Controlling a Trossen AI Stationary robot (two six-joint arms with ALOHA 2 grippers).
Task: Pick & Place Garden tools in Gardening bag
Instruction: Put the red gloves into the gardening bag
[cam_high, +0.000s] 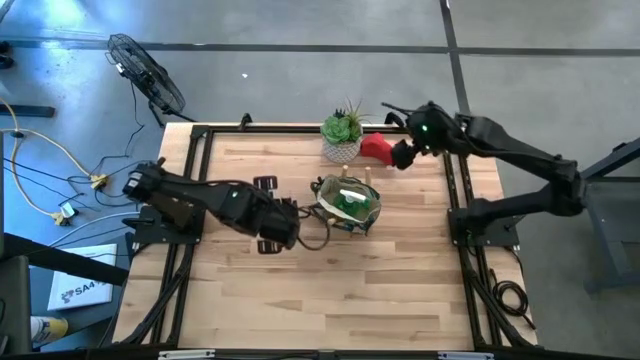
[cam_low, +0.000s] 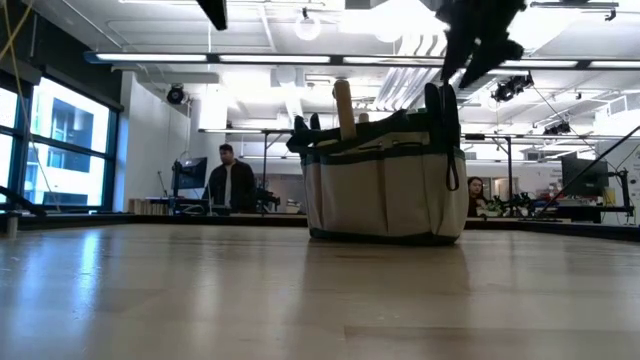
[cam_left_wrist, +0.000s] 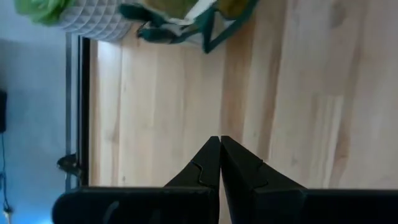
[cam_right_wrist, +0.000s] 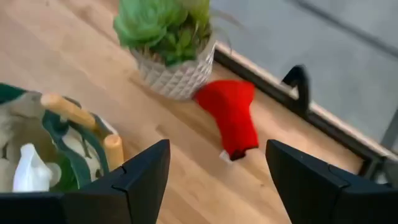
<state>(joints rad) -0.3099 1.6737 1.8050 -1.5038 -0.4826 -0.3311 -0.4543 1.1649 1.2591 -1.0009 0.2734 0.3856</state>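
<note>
- Count one gardening bag (cam_high: 347, 203) on the table (cam_high: 330, 290). It stands near the table's middle, towards the far edge, upright, with tan walls, side pockets and a dark green rim.
- Inside the bag you see two wooden handles (cam_right_wrist: 67, 108) standing up above the rim, the white spray head of one bottle (cam_right_wrist: 31, 169) and green material. In the low view one pale handle (cam_low: 343, 108) and several dark handles rise out of the top; you cannot count the dark ones reliably.
- Count one red soft item (cam_right_wrist: 232, 117) outside the bag. It lies flat on the table by the far edge, just beside the plant pot (cam_right_wrist: 175, 76).
- Count one plant: a green succulent (cam_high: 345, 125) in the white patterned pot, standing upright between the bag and the far edge.
- Left gripper (cam_left_wrist: 220, 144): its fingers are pressed together with nothing between them. It hangs high over bare wood, just to the left of the bag.
- Right gripper (cam_right_wrist: 217, 163): its fingers are spread wide and hold nothing. It hangs above the red soft item at the far right of the table.
</note>
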